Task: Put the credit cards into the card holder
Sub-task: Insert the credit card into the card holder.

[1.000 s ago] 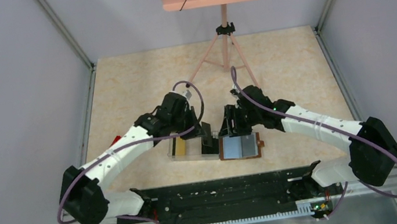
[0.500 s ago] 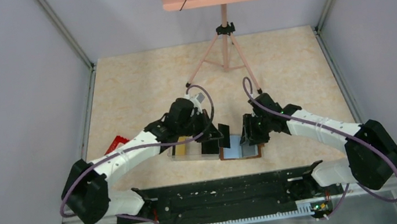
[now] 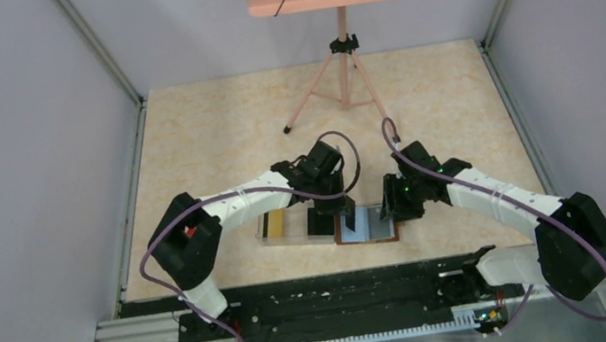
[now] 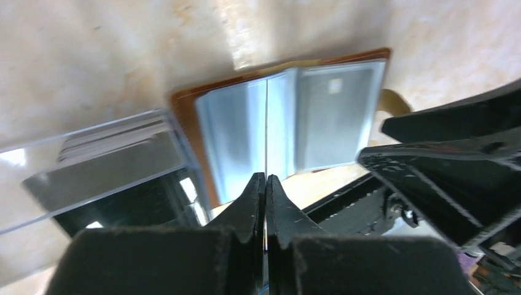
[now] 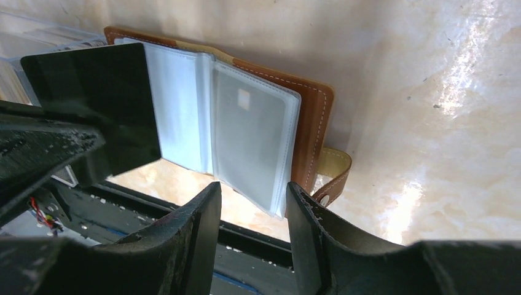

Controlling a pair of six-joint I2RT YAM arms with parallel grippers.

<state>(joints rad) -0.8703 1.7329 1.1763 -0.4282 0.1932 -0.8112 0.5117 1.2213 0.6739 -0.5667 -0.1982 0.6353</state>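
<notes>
The card holder lies open on the table, brown leather outside, clear sleeves over a pale blue-grey inside. My left gripper is shut on a black credit card, held upright over the holder's left half. That card shows edge-on in the left wrist view. My right gripper is open just above the near right corner of the sleeves, touching nothing. More credit cards, a yellow one and a black one, lie in the clear tray.
The tray touches the holder's left edge. The holder's snap tab sticks out to the right. A pink tripod stand rises at the back. A black rail runs along the near edge.
My left arm has swung right, carrying the black card from over the tray to over the open holder. My right gripper has shifted to the holder's right side and its jaws have narrowed a little.
</notes>
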